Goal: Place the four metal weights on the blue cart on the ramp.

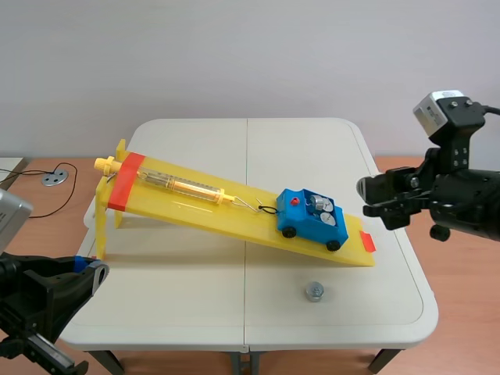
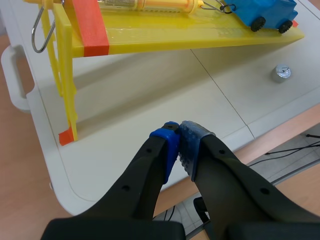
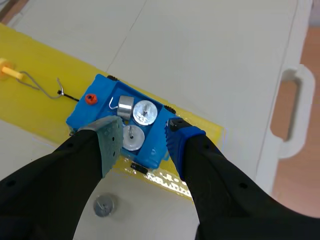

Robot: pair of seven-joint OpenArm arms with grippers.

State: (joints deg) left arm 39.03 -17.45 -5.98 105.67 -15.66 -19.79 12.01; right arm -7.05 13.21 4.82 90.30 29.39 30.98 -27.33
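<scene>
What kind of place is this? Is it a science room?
Probably a science lab or classroom. A yellow ramp stands on a white table, and a blue cart holding metal weights sits on the ramp, hooked to a spring scale. That looks like a physics experiment.

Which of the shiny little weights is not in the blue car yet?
The weight standing alone on the white table, near the yellow ramp's low end. The other three weights sit inside the blue cart.

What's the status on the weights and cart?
Left claw shut, empty. Right claw open above blue cart. Three weights in cart, fourth weight on table beside ramp. Nothing blocking it.
</scene>
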